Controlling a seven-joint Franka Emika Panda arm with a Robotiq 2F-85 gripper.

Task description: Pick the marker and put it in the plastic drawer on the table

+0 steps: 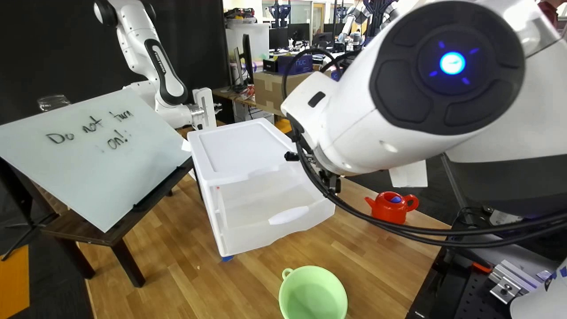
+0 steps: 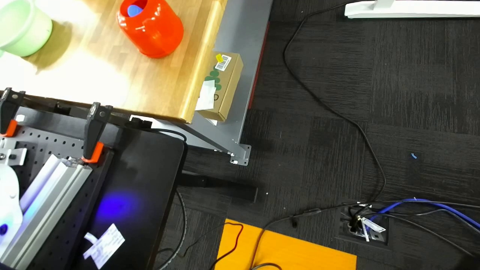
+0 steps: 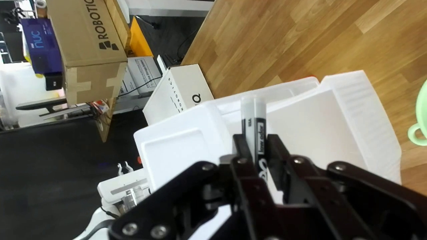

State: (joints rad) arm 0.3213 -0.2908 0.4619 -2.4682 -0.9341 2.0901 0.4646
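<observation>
The plastic drawer (image 1: pixel 248 145) stands on the wooden table (image 1: pixel 177 266), its wide tray (image 1: pixel 266 237) pulled out and open at the top. The wrist view also shows the drawer unit (image 3: pixel 176 146) and tray (image 3: pixel 310 123). My gripper (image 3: pixel 257 137) is shut on the marker (image 3: pixel 253 121), a pale stick with a black label. Its pale end points out past the fingertips; its other end is hidden behind the fingers. In the wrist view the marker overlaps the tray's inner edge; its height above it is unclear. In an exterior view my arm largely hides the gripper (image 1: pixel 330 180).
A green bowl (image 1: pixel 313 292) stands in front of the drawer. A red teapot-like toy (image 1: pixel 392 207) stands beside it, and in an exterior view near the table edge (image 2: pixel 153 30). A slanted whiteboard (image 1: pixel 93 150) and another arm (image 1: pixel 155 66) stand beyond. Black cables (image 1: pixel 376 221) hang from my arm.
</observation>
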